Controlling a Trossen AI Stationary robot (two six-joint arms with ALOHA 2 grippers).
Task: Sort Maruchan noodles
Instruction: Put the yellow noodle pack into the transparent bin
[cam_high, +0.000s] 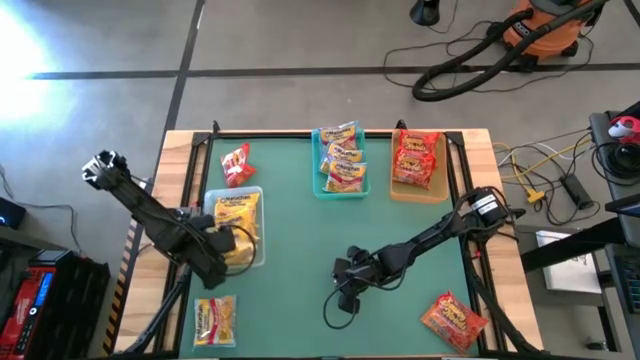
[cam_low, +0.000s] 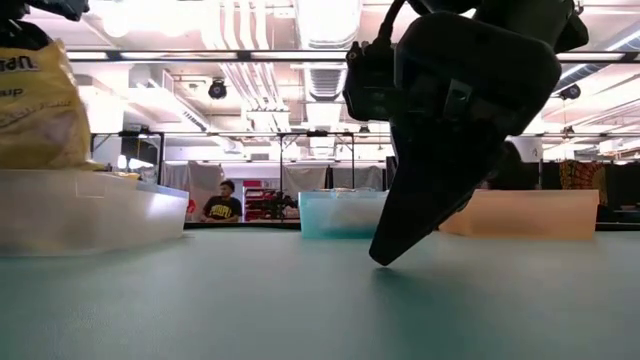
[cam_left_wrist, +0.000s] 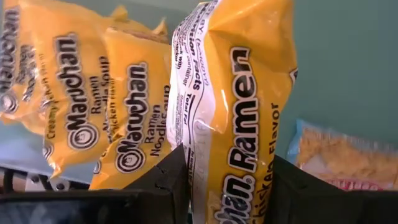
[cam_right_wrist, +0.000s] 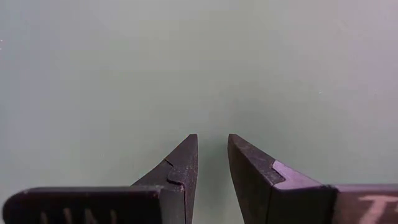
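From overhead we look straight down on the whole green table, its far edge at twelve o'clock. At mat level we face that edge; both views share the teal tray. Wrist cameras sit close behind each arm's fingers.

From my high view the left gripper sits over the clear tray, so I can't see its fingers or how many yellow packets lie beneath. In the left wrist view the held packet runs off the edges, its label cut short. The low view crops that tray's yellow stack at the edge, and the right gripper blocks part of the tan tray.
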